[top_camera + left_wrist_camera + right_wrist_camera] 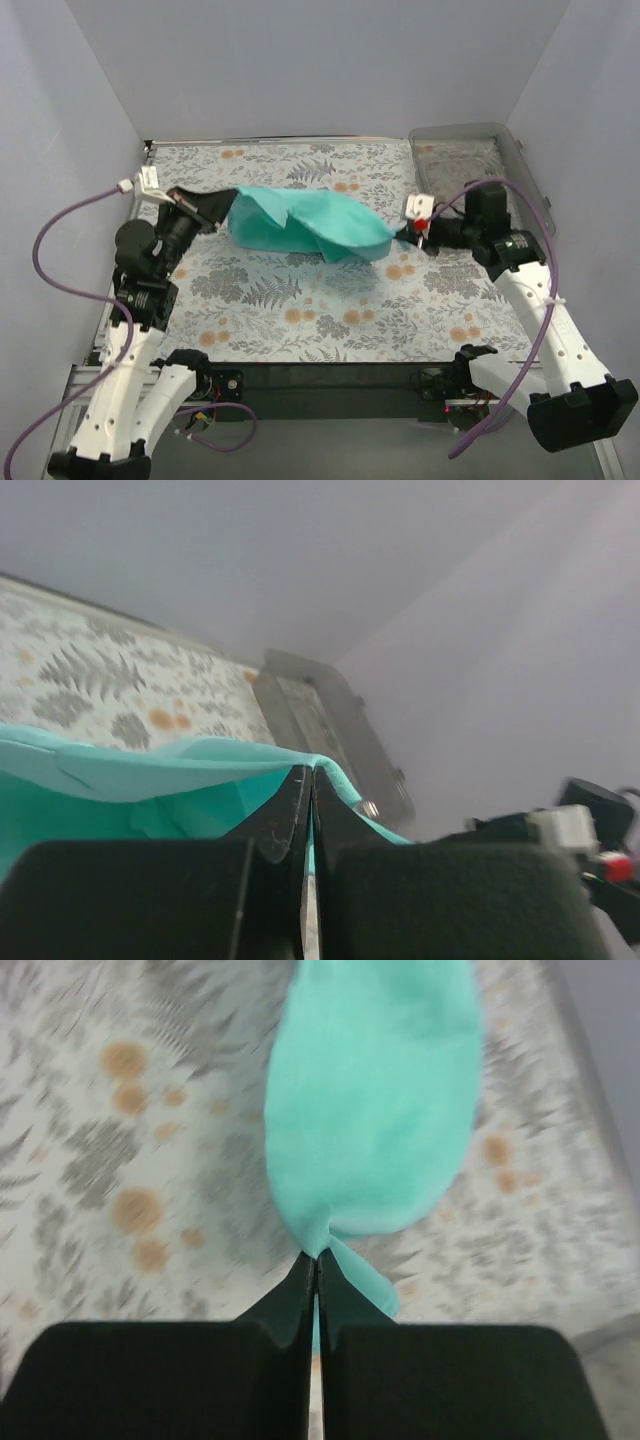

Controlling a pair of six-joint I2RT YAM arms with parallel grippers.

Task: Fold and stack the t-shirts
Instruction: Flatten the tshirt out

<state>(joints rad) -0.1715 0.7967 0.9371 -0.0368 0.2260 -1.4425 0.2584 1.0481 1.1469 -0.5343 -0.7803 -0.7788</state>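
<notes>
One teal cloth (305, 222) hangs bunched between the two arms above the floral table cover (300, 300). At the cloth's left end, my left gripper (222, 210) is shut on its edge; the left wrist view shows teal cloth (150, 780) draped over and pinched between the closed fingers (285, 815). My right gripper (405, 238) is shut on the right end. In the right wrist view a teal fold (370, 1110) spreads away from the closed fingertips, and a small tail (365, 1285) pokes out beside them.
A clear plastic bin (470, 160) sits at the table's far right corner, just behind the right arm. Grey walls enclose the table on three sides. Purple cables loop beside the left arm (60, 260).
</notes>
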